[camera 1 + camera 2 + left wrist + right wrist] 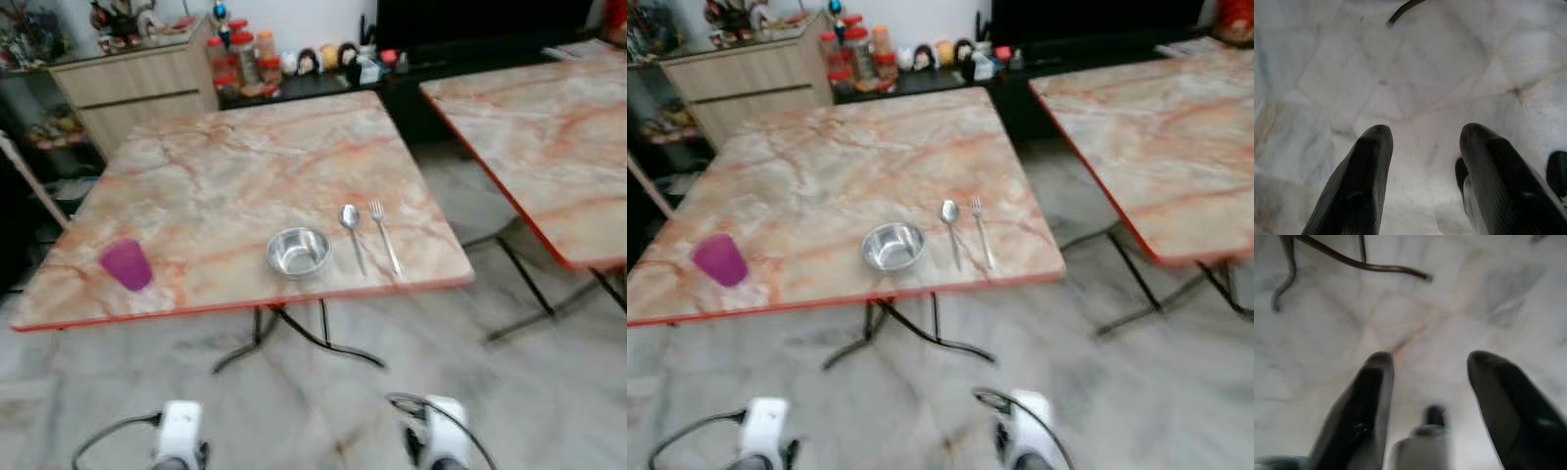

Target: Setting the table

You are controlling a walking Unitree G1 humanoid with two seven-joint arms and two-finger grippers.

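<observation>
Left end effector (1422, 142): hangs low over the pale tiled floor (549, 392), its two black fingers spread well apart, holding nothing.
Cup: a translucent purple plastic cup (126, 264) stands upright near the front left corner of the marbled, red-edged surface (245, 157), well apart from the other tableware. It looks light and fairly stiff, so it could tip or slide under a push; a hold across its side walls near the middle seems best.
Bowl: a small round stainless-steel bowl (298, 252) sits close to the front edge, right of centre. Probably light, hard and slick; the rim is the likeliest place to pinch.
Spoon: a slim metal spoon (352, 233) lies just right of the bowl, handle pointing to the front edge.
Fork: a metal fork (384, 235) lies just beside the spoon, roughly parallel. Both are thin, flat and slippery, best pinched across the handle.
Right end effector (1425, 367): also low above the floor, fingers parted wide and empty.
</observation>
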